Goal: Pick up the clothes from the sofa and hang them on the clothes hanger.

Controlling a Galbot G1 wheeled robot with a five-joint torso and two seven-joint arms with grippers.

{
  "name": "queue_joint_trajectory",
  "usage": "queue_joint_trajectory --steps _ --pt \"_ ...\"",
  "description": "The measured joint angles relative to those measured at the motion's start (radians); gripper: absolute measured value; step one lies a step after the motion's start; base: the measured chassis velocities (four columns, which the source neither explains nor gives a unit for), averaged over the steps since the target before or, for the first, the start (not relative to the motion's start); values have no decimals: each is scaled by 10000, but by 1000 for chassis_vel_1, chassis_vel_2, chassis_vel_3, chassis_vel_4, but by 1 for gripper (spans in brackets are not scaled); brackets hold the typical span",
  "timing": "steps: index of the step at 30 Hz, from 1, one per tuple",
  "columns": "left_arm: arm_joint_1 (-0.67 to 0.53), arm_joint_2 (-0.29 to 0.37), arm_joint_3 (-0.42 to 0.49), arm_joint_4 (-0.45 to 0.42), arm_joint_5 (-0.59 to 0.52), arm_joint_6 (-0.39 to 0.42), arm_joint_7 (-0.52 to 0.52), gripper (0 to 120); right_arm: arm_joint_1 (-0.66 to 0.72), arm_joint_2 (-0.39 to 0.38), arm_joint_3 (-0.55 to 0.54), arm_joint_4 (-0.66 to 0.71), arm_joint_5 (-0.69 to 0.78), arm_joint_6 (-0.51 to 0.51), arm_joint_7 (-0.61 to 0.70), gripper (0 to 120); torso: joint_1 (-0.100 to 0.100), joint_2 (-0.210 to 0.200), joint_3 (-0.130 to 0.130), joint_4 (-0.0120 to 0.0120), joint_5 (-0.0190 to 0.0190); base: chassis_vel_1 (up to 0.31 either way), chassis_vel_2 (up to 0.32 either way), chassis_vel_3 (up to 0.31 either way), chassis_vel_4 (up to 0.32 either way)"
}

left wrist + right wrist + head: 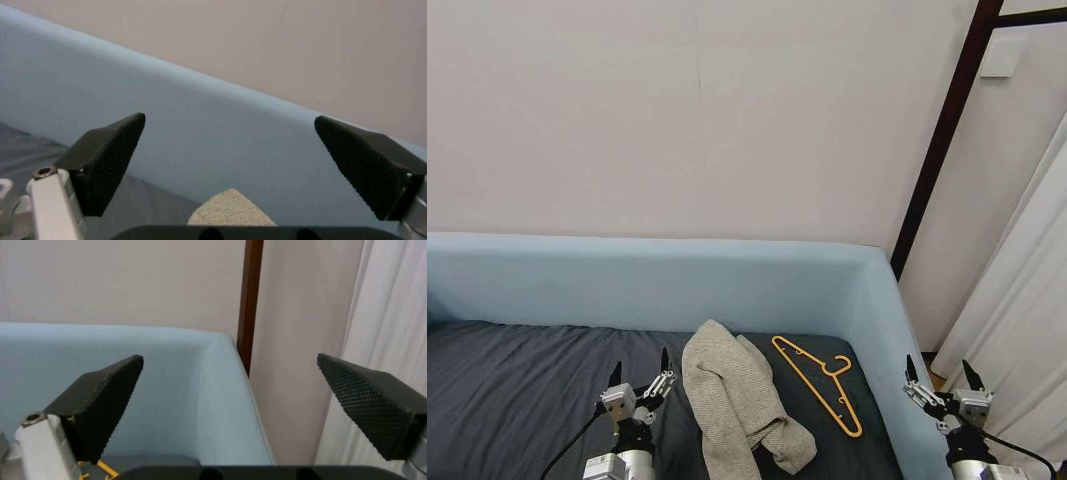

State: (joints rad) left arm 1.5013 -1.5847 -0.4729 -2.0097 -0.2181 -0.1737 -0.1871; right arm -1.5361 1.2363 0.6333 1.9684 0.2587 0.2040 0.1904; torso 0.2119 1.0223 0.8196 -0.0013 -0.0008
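Note:
A beige knitted garment (734, 405) lies crumpled on the dark seat of the sofa (507, 380). Just to its right rests an orange clothes hanger (820, 382), flat on the cushion. My left gripper (640, 372) hovers open over the seat, a short way left of the garment; the left wrist view catches the garment's tip (230, 212) below its spread fingers (107, 160). My right gripper (939, 372) stands open past the sofa's right arm, away from both items. A bit of the hanger (100, 469) peeks in beside its fingers (100, 405).
The sofa has a light blue backrest (657, 280) and a raised right arm (882, 340). A pale wall rises behind it. A dark brown door frame (942, 140) and white curtain (1027, 300) stand to the right.

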Motion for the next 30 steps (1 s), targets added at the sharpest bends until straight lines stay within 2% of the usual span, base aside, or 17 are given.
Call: queue_joint_trajectory --steps 18,30 --pt "-126 19 152 192 145 40 146 100 49 -194 -215 122 182 -453 211 100 0 1 0 0 0 0 0 0 0" --pt "292 266 58 -105 66 -19 -21 100 670 -1573 -759 128 1586 -1382 356 100 0 0 0 2 2 0 0 0 0"
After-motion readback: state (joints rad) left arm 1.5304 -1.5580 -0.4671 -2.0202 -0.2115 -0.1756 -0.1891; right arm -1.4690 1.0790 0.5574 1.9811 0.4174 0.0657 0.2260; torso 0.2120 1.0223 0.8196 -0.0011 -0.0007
